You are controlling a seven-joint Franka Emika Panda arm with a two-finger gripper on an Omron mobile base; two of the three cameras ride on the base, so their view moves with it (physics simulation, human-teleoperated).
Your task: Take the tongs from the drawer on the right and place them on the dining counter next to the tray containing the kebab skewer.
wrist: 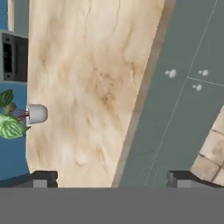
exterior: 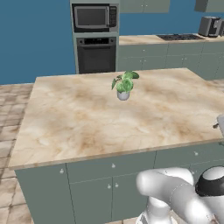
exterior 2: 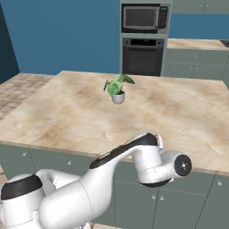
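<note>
Kitchen, marbled island desk [exterior: 87,127] ahead, potted plant [exterior: 124,85] on it. Pincer [wrist: 109,177] wide open, empty. Step: reaching drawer; tongs not yet fetched.

place: we see a kitchen | evidence: built-in microwave [exterior: 95,17] above an oven [exterior: 96,54] | marbled island worktop [exterior: 78,118] with potted plant [exterior: 124,85] | grey-green cabinets [exterior: 109,186] | hob [exterior: 179,37], toaster [exterior: 209,26] | tiled floor [exterior: 11,111]

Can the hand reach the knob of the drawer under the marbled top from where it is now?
Probably yes. The open hand faces the cabinet front, and the drawer knob lies ahead with nothing between them.
</note>
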